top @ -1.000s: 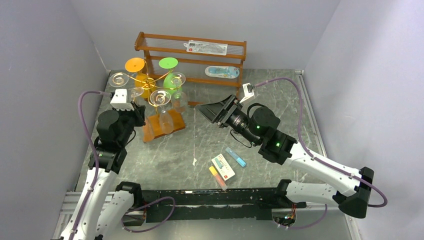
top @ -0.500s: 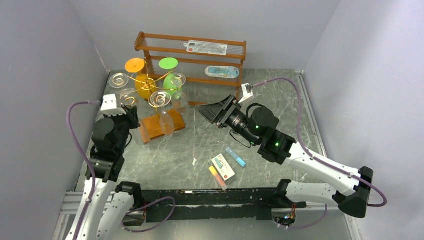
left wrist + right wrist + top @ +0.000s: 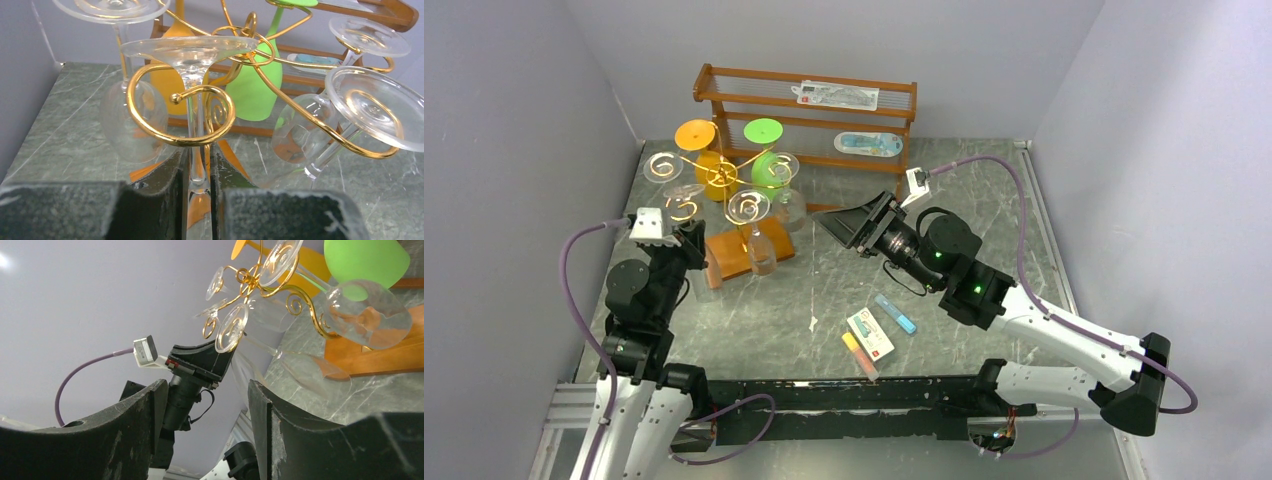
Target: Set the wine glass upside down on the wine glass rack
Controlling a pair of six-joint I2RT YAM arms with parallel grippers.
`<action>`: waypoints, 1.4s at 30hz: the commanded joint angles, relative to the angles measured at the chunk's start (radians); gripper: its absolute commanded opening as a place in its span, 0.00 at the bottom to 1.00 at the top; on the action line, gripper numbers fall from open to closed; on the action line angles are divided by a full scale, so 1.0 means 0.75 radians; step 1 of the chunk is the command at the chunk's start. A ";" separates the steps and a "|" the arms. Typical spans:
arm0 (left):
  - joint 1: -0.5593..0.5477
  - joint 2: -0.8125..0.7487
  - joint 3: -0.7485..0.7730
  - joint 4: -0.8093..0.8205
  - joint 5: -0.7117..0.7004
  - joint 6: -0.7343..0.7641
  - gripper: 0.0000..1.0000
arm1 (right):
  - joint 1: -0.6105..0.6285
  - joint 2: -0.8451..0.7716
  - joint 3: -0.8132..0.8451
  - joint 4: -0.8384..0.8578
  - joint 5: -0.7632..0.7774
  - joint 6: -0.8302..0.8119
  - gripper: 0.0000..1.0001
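The wine glass rack (image 3: 721,176) is a gold wire stand on a small wooden base (image 3: 729,255), left of centre. A clear wine glass (image 3: 190,49) hangs upside down with its foot on top. Its stem runs down through the front-left gold spiral (image 3: 150,136). My left gripper (image 3: 199,157) is shut on that stem just below the spiral. From above, the left gripper (image 3: 692,240) sits at the rack's near left, under the glass foot (image 3: 682,205). My right gripper (image 3: 844,225) hovers open and empty right of the rack (image 3: 300,290), its dark fingers (image 3: 145,410) wide apart.
Other glasses hang upside down on the rack: an orange one (image 3: 707,160), a green one (image 3: 765,165) and clear ones (image 3: 759,245). A two-tier wooden shelf (image 3: 724,98) with packets stands behind. Small boxes (image 3: 871,333) lie near the front. The left wall is close.
My left arm has risen slightly and drawn back toward the near left with the glass in its grip; the glass foot now shows over the front-left spiral. The right arm has stayed still.
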 commanded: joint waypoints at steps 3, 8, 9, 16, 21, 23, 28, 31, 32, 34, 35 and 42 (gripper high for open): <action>-0.005 0.003 -0.022 0.126 0.084 0.050 0.05 | -0.008 -0.013 -0.023 0.023 0.009 0.004 0.63; -0.006 -0.068 -0.091 0.225 -0.003 0.032 0.05 | -0.007 -0.024 -0.029 0.025 0.014 0.003 0.63; -0.006 -0.083 -0.106 0.246 -0.026 0.026 0.05 | -0.008 -0.024 -0.029 0.027 0.013 0.002 0.63; -0.005 -0.071 -0.131 0.324 -0.148 0.006 0.05 | -0.007 -0.022 -0.029 0.037 0.011 -0.001 0.63; -0.006 -0.034 -0.146 0.415 -0.184 0.009 0.05 | -0.008 -0.021 -0.029 0.046 0.012 -0.008 0.63; -0.005 -0.033 -0.167 0.456 -0.212 -0.001 0.05 | -0.008 -0.022 -0.027 0.045 0.014 -0.011 0.63; -0.005 -0.035 -0.264 0.631 -0.258 -0.044 0.05 | -0.008 -0.021 -0.023 0.056 0.018 -0.022 0.63; -0.006 -0.025 -0.313 0.757 -0.229 -0.037 0.05 | -0.008 -0.017 -0.021 0.064 0.017 -0.024 0.63; -0.006 -0.022 -0.324 0.793 -0.203 -0.022 0.05 | -0.008 -0.016 -0.021 0.064 0.018 -0.024 0.63; -0.006 -0.020 -0.340 0.850 -0.143 0.026 0.05 | -0.006 -0.016 -0.021 0.066 0.021 -0.024 0.63; -0.006 -0.022 -0.350 0.873 -0.124 0.044 0.05 | -0.006 -0.015 -0.023 0.066 0.023 -0.024 0.63; -0.006 -0.065 -0.420 0.997 -0.086 0.054 0.05 | -0.007 -0.014 -0.022 0.072 0.025 -0.033 0.63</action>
